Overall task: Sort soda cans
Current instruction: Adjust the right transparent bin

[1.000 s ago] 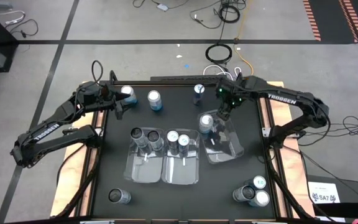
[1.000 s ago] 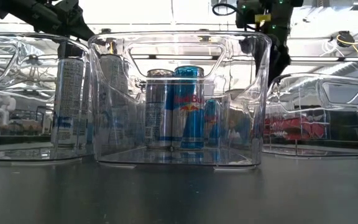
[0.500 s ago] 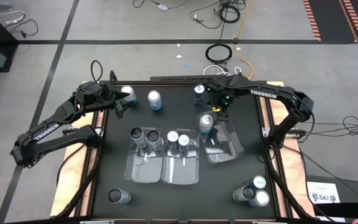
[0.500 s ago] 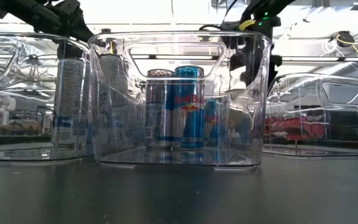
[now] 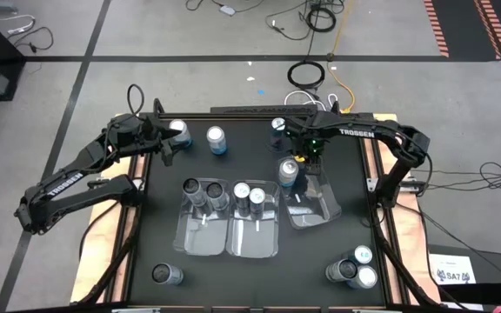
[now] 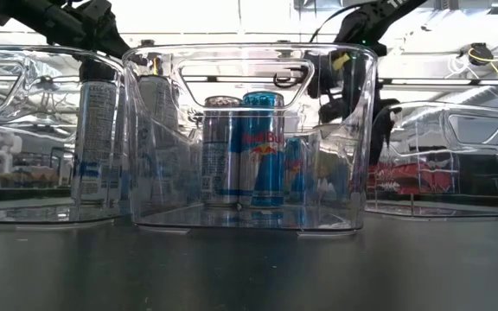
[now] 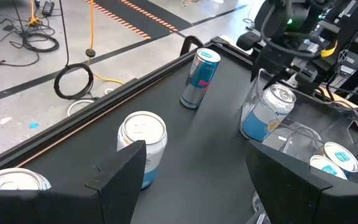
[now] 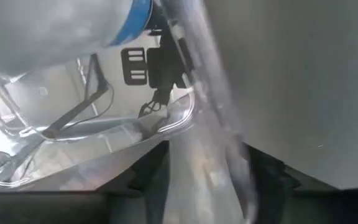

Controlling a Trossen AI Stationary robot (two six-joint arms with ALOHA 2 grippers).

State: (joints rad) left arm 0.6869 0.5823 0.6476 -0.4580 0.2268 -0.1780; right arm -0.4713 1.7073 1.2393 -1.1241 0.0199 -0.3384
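Three clear bins stand mid-table: the left bin point(image 5: 200, 235) holds two dark cans point(image 5: 203, 192), the middle bin point(image 5: 252, 236) two silver-and-blue cans point(image 5: 250, 196). A silver-blue can point(image 5: 288, 171) stands at the far left corner of the right bin point(image 5: 316, 204). My right gripper point(image 5: 307, 156) is open just beside that can, and the bin's rim point(image 8: 207, 155) runs between its fingers. My left gripper point(image 5: 165, 146) is open at the far left, beside a silver can point(image 5: 178, 130), with another can point(image 7: 143, 142) ahead of it. My right gripper's fingers stand on either side of the right bin's rim point(image 8: 191, 112); I cannot tell whether they touch it. My left gripper touches nothing.
A blue can point(image 5: 278, 129) stands at the far edge, and a silver-blue can point(image 5: 217, 139) to its left. Three cans point(image 5: 355, 268) stand at the near right corner. One dark can point(image 5: 168, 275) is at the near left. Bare tabletop lies between the bins and the near edge.
My right arm has swung its elbow toward the far left, and its gripper has come down beside the right bin's far left corner. The can there has stayed upright in place. My left arm has kept still.
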